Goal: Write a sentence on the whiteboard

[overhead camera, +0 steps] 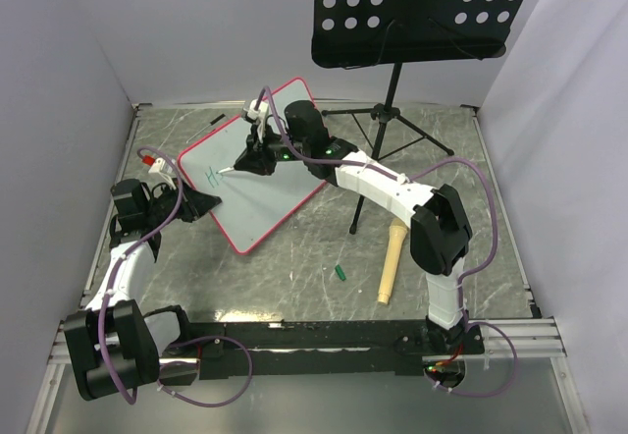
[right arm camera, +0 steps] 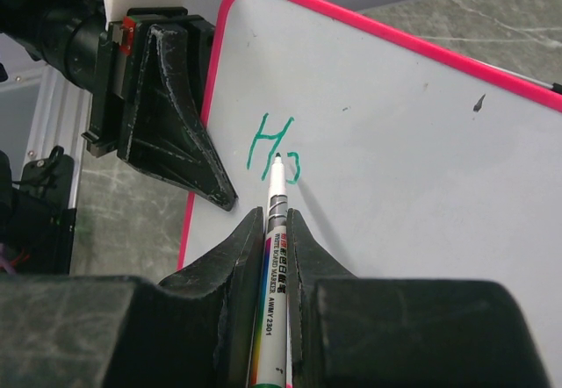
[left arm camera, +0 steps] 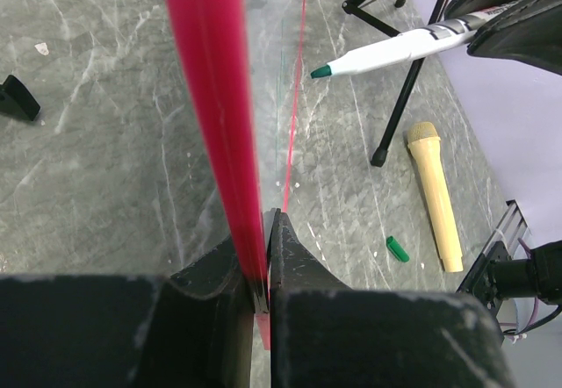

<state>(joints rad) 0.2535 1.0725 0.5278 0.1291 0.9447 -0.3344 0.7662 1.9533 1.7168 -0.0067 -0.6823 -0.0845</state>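
Note:
The whiteboard (overhead camera: 263,174), white with a pink-red frame, lies tilted at the table's back left. My left gripper (overhead camera: 201,204) is shut on its left edge; in the left wrist view (left arm camera: 263,256) the frame (left arm camera: 215,98) runs between the jaws. My right gripper (overhead camera: 250,162) is shut on a white marker (right arm camera: 274,265) with its green tip just off the board (right arm camera: 421,160). The sentence (right arm camera: 274,149) shows only a teal-green "H" and part of a second letter beside the tip. The marker also shows in the left wrist view (left arm camera: 395,52).
A black perforated music stand (overhead camera: 417,12) rises at the back right, its tripod legs (overhead camera: 388,120) spread to the right of the board. A wooden microphone-shaped handle (overhead camera: 392,262) and a green marker cap (overhead camera: 340,273) lie on the grey table in front of the board.

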